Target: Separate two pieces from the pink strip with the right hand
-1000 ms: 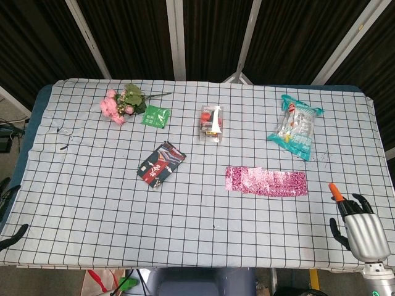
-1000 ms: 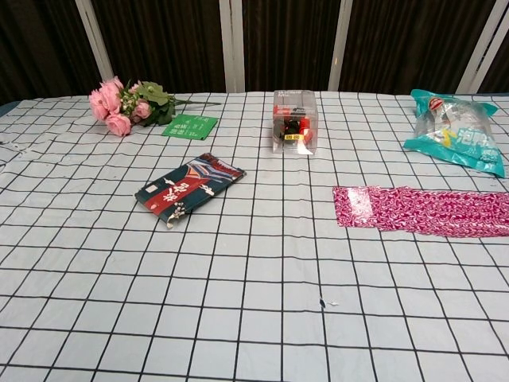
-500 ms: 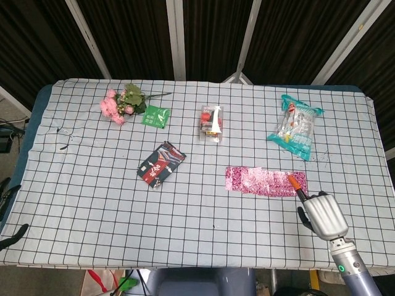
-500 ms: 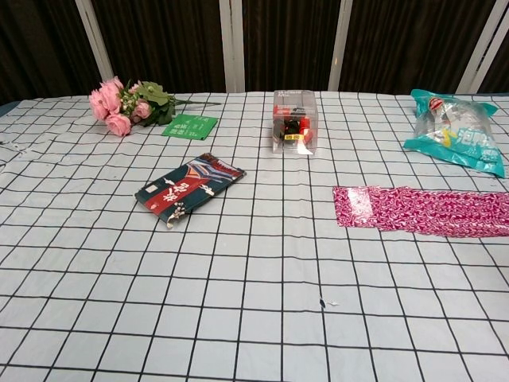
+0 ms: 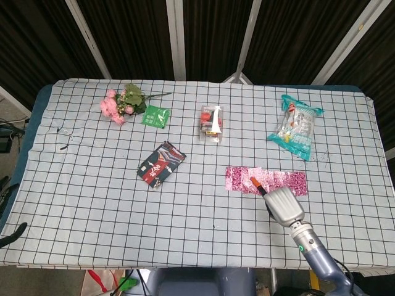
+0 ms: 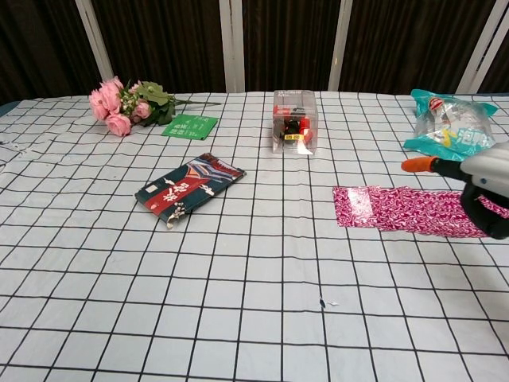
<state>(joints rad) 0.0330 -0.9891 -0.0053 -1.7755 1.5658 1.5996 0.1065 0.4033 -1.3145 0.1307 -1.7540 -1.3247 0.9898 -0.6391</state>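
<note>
Your right robot hand hangs over the pink strip, one orange-tipped finger stretched out toward the strip's left end. Whether the remaining fingers are spread or curled, you cannot tell from either view, and no contact with the strip is clear. The strip lies flat on the checked worktop, right of centre, its long axis running left to right, below the teal snack bag.
</note>
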